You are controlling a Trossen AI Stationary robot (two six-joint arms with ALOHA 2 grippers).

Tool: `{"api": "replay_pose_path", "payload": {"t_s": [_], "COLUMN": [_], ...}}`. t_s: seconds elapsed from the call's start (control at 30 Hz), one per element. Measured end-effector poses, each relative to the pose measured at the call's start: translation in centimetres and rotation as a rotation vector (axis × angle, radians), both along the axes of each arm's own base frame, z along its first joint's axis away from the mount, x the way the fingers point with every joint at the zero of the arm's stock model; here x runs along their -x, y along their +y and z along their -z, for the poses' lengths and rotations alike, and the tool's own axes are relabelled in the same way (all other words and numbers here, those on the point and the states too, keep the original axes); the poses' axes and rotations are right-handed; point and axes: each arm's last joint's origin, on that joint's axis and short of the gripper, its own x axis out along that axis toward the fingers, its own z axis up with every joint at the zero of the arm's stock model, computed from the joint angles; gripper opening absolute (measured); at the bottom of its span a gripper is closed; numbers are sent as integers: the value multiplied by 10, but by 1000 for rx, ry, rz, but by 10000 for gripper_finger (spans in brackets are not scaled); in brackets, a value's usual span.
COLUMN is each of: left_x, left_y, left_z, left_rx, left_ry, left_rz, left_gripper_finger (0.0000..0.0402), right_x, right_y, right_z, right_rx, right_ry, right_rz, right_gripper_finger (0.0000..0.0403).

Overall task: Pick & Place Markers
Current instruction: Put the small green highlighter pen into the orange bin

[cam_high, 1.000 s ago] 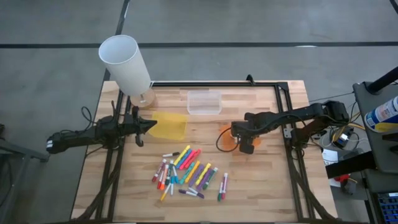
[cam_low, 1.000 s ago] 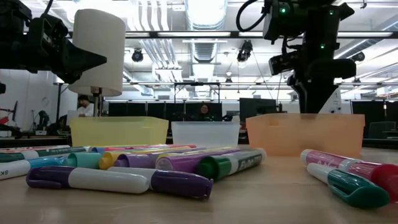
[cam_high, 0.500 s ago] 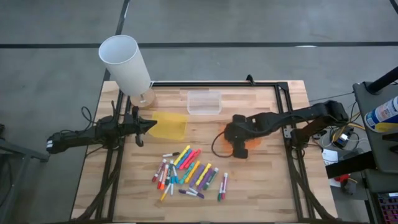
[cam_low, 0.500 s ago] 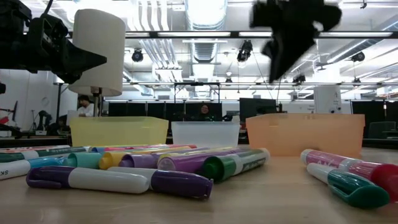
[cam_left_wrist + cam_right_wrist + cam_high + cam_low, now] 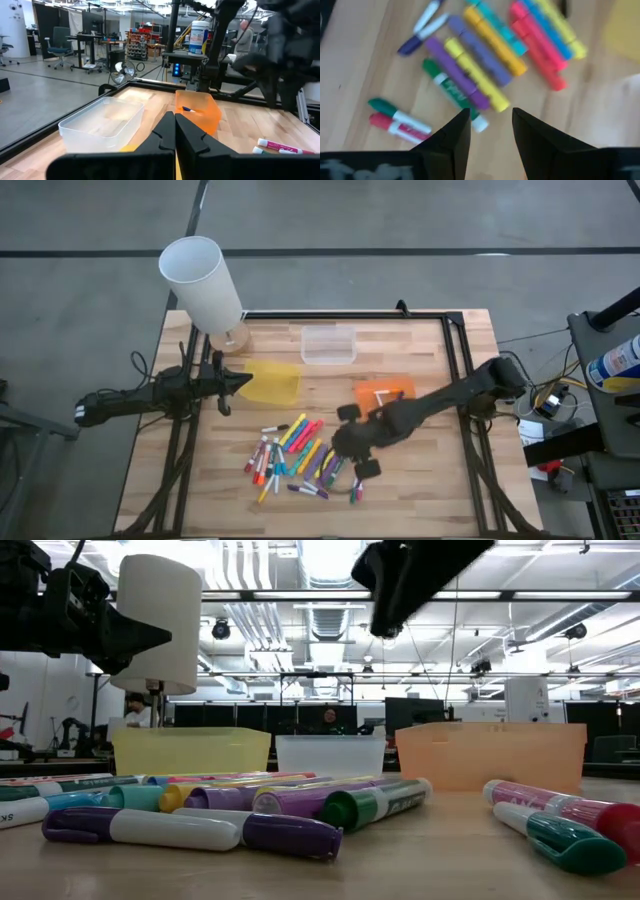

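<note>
Markers (image 5: 300, 455): a loose cluster of capped pens in yellow, pink, green, purple, blue, orange and white was laid on the bare wood of the table (image 5: 420, 480), toward its front middle. A purple-and-white pen (image 5: 190, 830) was found nearest the low camera, with a red pen and a green-capped pen (image 5: 565, 838) set apart to one side.

Right gripper (image 5: 490, 122): positioned above the right edge of the cluster, fingers parted and nothing seen between them. A green marker (image 5: 451, 92) and a purple marker (image 5: 456, 72) were seen just beyond the fingertips in the wrist view.

Left gripper (image 5: 174, 131): clenched shut on nothing, fingers pressed together, held at the table's left side beside the yellow tray (image 5: 272, 382).

Orange tray (image 5: 383, 393): placed right of centre, behind the cluster; at least one marker was seen lying inside.

Clear tray (image 5: 329, 344): placed near the back middle of the table, apart from the other two trays.

White cylinder (image 5: 201, 283): stood at the back left corner of the table.
</note>
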Motion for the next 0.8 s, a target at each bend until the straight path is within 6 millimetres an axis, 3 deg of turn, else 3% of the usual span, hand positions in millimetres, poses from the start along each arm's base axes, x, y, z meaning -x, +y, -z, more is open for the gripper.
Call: {"api": "replay_pose_path", "payload": {"t_s": [0.47,0.8], "left_x": [0,0], "left_y": [0,0], "left_z": [0,0], "left_rx": [0,0], "left_ry": [0,0], "left_rz": [0,0], "left_gripper_finger": [0,0], "right_x": [-8,-6], "right_y": [61,78], "right_z": [56,93], "right_rx": [-3,35], "right_ry": [170,253], "right_rz": [-184,-231], "right_gripper_finger": [118,116]}}
